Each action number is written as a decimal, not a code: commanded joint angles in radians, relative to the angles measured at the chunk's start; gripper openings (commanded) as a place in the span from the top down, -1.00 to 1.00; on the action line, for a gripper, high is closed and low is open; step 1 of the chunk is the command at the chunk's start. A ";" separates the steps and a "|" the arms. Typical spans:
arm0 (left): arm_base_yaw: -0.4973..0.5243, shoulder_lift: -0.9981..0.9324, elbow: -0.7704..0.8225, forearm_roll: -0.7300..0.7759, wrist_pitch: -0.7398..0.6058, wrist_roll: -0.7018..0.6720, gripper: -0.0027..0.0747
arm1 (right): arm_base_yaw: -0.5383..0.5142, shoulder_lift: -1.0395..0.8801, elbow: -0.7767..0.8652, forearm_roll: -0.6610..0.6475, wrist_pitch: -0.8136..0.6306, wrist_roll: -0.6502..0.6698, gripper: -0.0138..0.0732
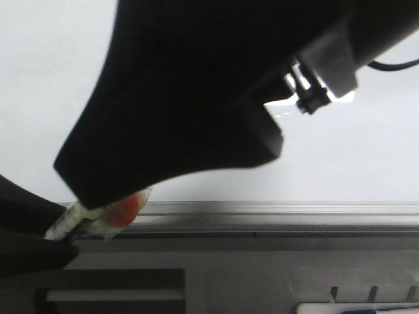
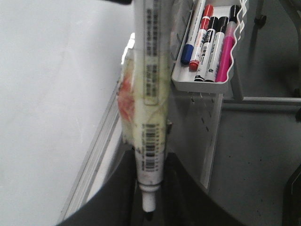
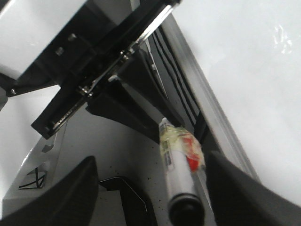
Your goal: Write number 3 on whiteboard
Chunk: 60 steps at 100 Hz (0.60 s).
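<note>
The whiteboard (image 1: 366,150) fills the background above its grey ledge (image 1: 294,212). The number 3 is out of view. My left gripper (image 2: 150,157) is shut on a white marker (image 2: 149,94) wrapped in clear tape with an orange patch. The marker's narrow white end lies between the jaws and its barrel sticks out beside the board (image 2: 47,94). My right gripper (image 3: 153,162) is open, its fingers wide apart on either side of the marker's (image 3: 176,165) black far end, not touching it. In the front view my right arm's black body (image 1: 196,98) hides much of the board, and the marker (image 1: 98,219) pokes out beneath it.
A white tray (image 2: 202,84) with blue, red, black and pink markers hangs on a perforated panel beside the board. The same white tray's edge (image 1: 353,307) shows below the ledge. A black cable (image 1: 393,64) runs off the right arm.
</note>
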 commanded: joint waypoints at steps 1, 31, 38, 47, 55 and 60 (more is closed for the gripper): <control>-0.003 -0.004 -0.024 -0.009 -0.058 -0.003 0.98 | 0.015 -0.002 -0.035 0.027 -0.059 -0.013 -0.33; -0.003 -0.004 -0.024 -0.009 -0.065 -0.003 0.98 | 0.018 0.021 -0.035 0.027 -0.085 -0.013 -0.06; -0.003 -0.004 -0.024 -0.009 -0.068 -0.003 0.98 | 0.018 0.022 -0.035 0.027 -0.087 -0.013 0.31; -0.003 -0.004 -0.024 -0.011 -0.083 -0.003 0.98 | 0.018 0.026 -0.035 0.027 -0.089 -0.013 0.84; -0.003 -0.004 -0.024 -0.011 -0.085 -0.003 0.97 | 0.018 0.026 -0.035 0.029 -0.091 -0.011 0.82; -0.003 -0.004 -0.024 -0.014 -0.087 -0.003 0.91 | 0.018 0.026 -0.035 0.029 -0.091 -0.011 0.82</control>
